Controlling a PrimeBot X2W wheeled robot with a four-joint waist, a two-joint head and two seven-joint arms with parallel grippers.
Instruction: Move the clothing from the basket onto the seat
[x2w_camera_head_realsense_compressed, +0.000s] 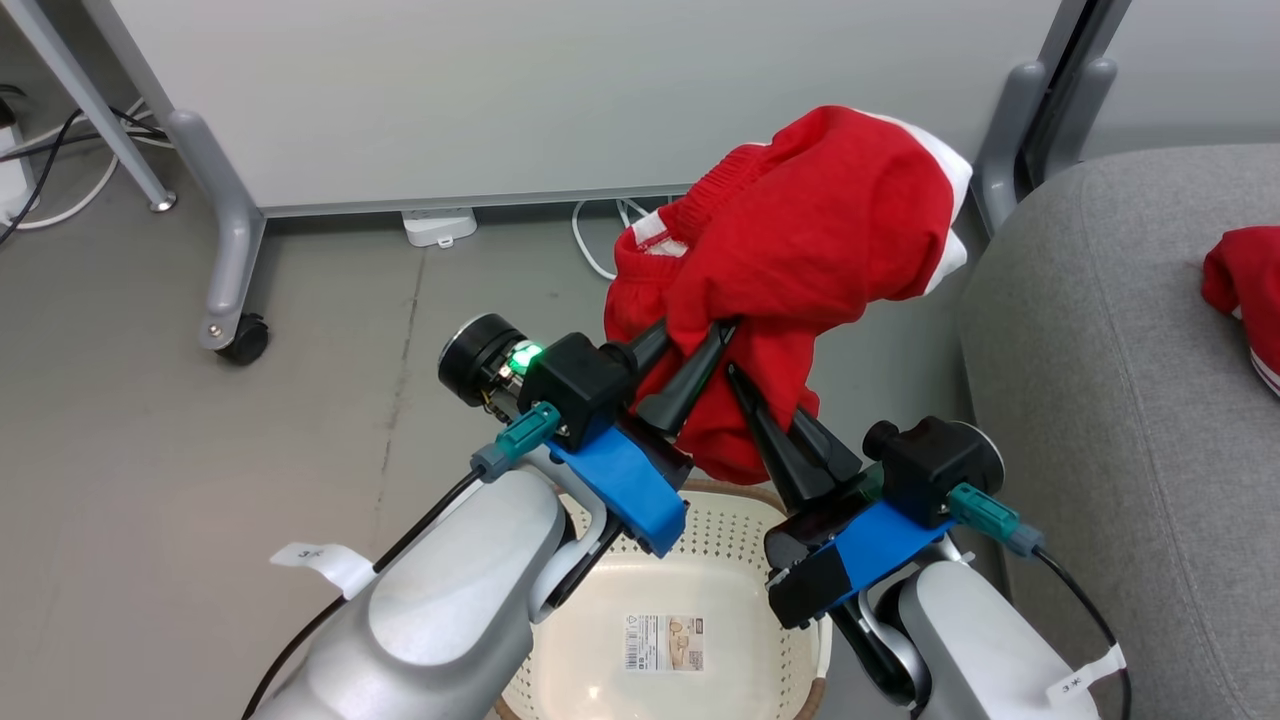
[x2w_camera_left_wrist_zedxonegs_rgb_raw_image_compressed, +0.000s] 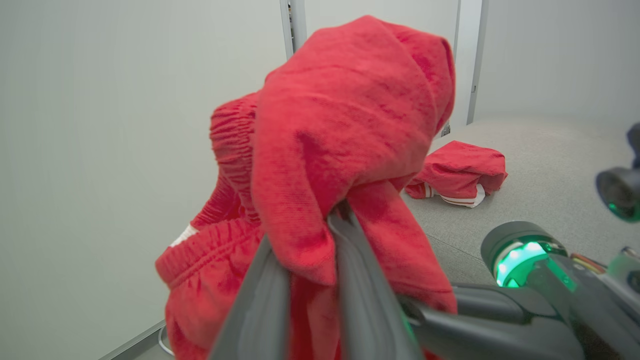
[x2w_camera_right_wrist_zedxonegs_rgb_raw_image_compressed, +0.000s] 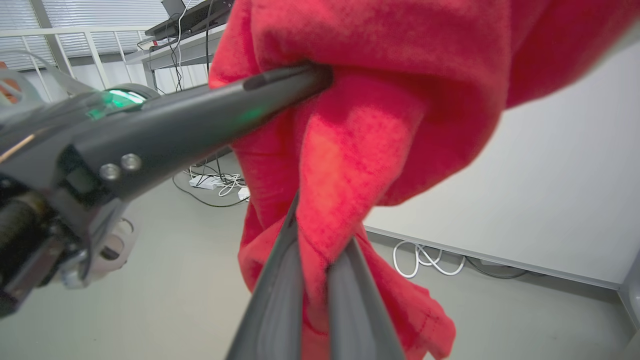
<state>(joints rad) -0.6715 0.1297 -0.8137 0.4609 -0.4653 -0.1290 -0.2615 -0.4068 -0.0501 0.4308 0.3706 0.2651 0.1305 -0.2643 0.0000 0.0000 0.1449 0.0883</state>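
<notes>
A wheeled partition leg (x2w_camera_head_realsense_compressed: 232, 230) is standing on the grey floor (x2w_camera_head_realsense_compressed: 150, 450) at the left. Right of it, the left tool (x2w_camera_head_realsense_compressed: 697, 335) is reaching up, its two dark fingers clamping a fold of a red garment (x2w_camera_head_realsense_compressed: 800, 230) with white trim. The garment is hanging in the air above the far rim of the cream perforated basket (x2w_camera_head_realsense_compressed: 720, 530) (a paper label (x2w_camera_head_realsense_compressed: 664, 642) is lying on the basket's floor). The right tool (x2w_camera_head_realsense_compressed: 770, 400) is gripping the same garment lower down, its fingers pinching the cloth. Further right, the grey sofa seat (x2w_camera_head_realsense_compressed: 1100, 420) is carrying a second red garment (x2w_camera_head_realsense_compressed: 1240, 280), striped white, well apart from the held one.
</notes>
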